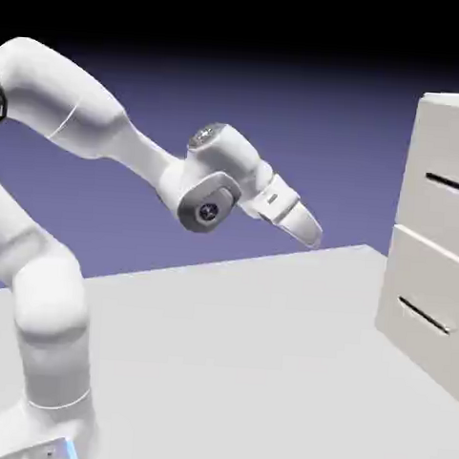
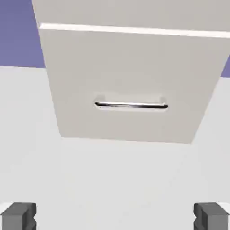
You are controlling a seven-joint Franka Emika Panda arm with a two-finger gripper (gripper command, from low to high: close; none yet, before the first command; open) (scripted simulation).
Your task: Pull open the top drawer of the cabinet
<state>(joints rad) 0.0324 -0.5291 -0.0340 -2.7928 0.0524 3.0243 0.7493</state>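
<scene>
Gripper: fingers spread, nothing held. Top drawer: ahead and higher, exterior view's right; handle horizontal.

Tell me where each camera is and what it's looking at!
Exterior view: stands outside the robot, facing the arm and the cabinet; the gripper shows too.
Hand view: rides on the hand, looking along the gripper at the lower drawer; two fingertips show at the bottom.
Both share the cabinet and table.

Cabinet off-white; arm white; tabletop pale grey.
</scene>
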